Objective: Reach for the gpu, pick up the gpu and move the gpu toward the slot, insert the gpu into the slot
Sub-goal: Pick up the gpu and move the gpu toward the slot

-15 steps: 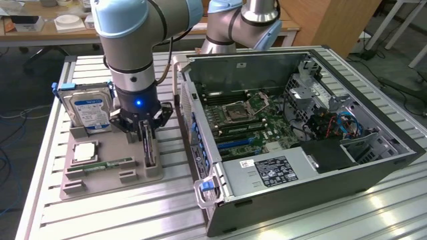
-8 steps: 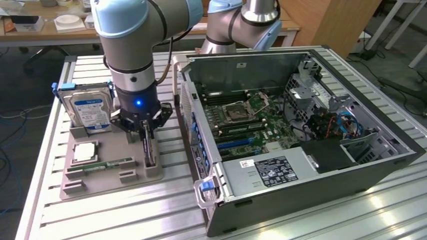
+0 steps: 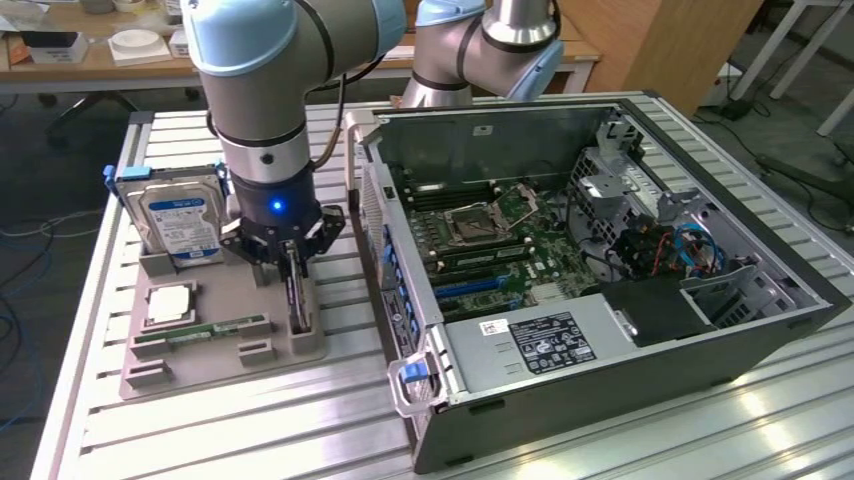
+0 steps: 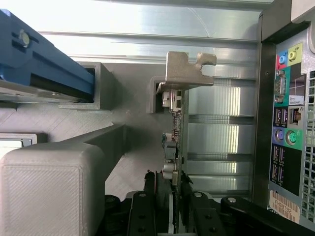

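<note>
Item: gpu insertion, early stage. Reach complete; grasp made; lift, transfer and insertion outstanding. Gripper [image 3: 294, 268] stands lowered over the grey holder tray [image 3: 220, 365] in the left half of the exterior view, at centre height. Fingers [image 4: 143, 212] closed to a middling width, one against each face of the gpu [image 3: 300, 305], as the wrist view shows. Location of gpu: on edge in its cradle at the tray's side nearest the computer case [image 3: 641, 330], apparently not yet raised; seen edge-on in the wrist view [image 4: 176, 132], with its metal end bracket [image 4: 184, 73] at the far end from the fingers. Destination: the slot [image 3: 470, 287], a blue strip on the green motherboard [image 3: 494, 240] inside the open case, centre-right of the exterior view, unoccupied and well apart from the card. Other tray contents: hard drive [image 3: 183, 222] upright at the exterior view's left, memory stick [image 3: 200, 330] standing on edge below it. All rest on the ribbed metal counter [image 3: 240, 430]. Not determinable: whether the card's lower edge has cleared the cradle, since the fingers and tray walls cover that join; the card's black face, seen foreshortened from outside; the fingertips, cut off in the wrist view; the far end of the slot, which is partly masked by the case wall.
</note>
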Controlling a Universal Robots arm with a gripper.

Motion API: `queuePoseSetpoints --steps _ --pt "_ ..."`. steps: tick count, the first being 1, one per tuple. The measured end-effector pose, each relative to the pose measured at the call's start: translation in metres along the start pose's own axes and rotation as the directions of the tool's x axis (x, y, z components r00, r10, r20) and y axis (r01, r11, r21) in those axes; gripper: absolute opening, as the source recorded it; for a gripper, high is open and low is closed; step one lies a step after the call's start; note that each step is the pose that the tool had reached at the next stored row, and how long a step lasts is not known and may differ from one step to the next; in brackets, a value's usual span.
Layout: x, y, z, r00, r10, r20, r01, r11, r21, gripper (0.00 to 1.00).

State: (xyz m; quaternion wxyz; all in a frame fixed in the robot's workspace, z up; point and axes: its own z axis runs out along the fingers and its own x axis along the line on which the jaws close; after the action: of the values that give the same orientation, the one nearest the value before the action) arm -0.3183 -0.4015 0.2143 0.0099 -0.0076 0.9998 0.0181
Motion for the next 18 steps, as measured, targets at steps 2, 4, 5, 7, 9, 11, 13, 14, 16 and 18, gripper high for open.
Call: queuePoseSetpoints --steps 2,4,5,7,9,11,13,14,16,18 --pt "0.0 0.0 0.0 1.0 0.0 0.0 0.0 1.0 0.0 0.29" --pt "0.0 0.0 0.0 1.0 0.0 0.0 0.0 1.0 0.0001 0.29" --pt "0.0 0.0 0.0 1.0 0.0 0.0 0.0 1.0 0.0 0.29" --pt "0.0 0.0 0.0 1.0 0.0 0.0 0.0 1.0 0.0 0.29" --pt "0.0 0.0 0.0 1.0 0.0 0.0 0.0 1.0 0.0 0.29" --pt "0.0 0.0 -0.0003 1.0 0.0 0.0002 0.0 1.0 -0.0001 0.29" --pt "0.0 0.0001 -0.0044 1.0 0.0 0.0 0.0 1.0 0.0 0.29" --pt "0.0 0.0002 -0.0073 1.0 0.0 0.0 0.0 1.0 0.0001 0.29" --pt "0.0 0.0005 -0.0134 1.0 0.0 0.0 0.0 1.0 0.0005 0.29" --pt "0.0 0.0007 -0.019 1.0 0.0 0.0 0.0 1.0 0.001 0.29"
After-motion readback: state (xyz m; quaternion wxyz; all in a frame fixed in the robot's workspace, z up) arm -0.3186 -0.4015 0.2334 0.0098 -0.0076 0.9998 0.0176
